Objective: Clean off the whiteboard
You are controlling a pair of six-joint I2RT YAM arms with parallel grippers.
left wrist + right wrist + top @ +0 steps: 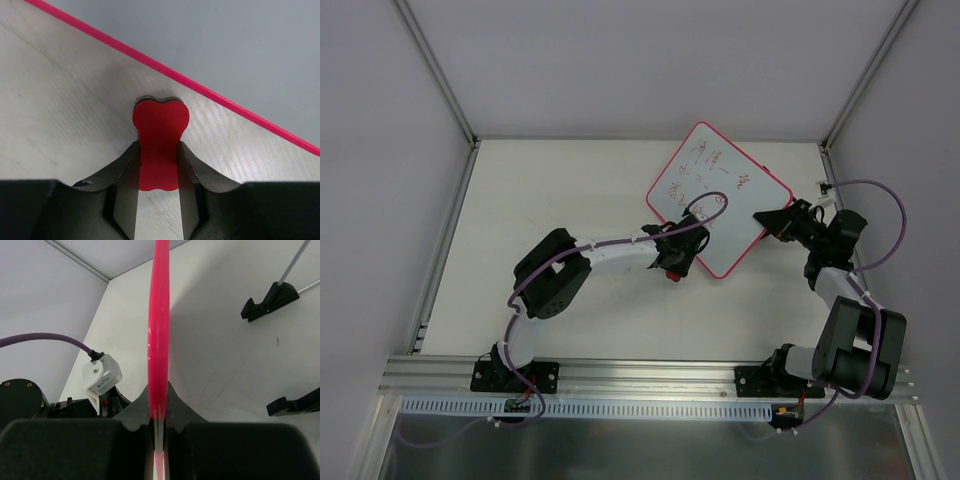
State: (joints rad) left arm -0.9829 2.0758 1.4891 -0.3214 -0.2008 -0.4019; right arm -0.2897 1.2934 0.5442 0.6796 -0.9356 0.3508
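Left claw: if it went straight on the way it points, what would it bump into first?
The left claw is pinching the red eraser. Straight ahead, the eraser would probably hit the table top first, though depth is hard to judge.

The whiteboard (pixel 720 195) is sitting skewed toward the far right of the table (pixel 560 210), its right edge lying between the fingers of the right gripper (pixel 772 221), while the eraser (pixel 159 145) is lying on the table between the fingers of the left gripper (pixel 672 262), just beside the whiteboard's near left edge.
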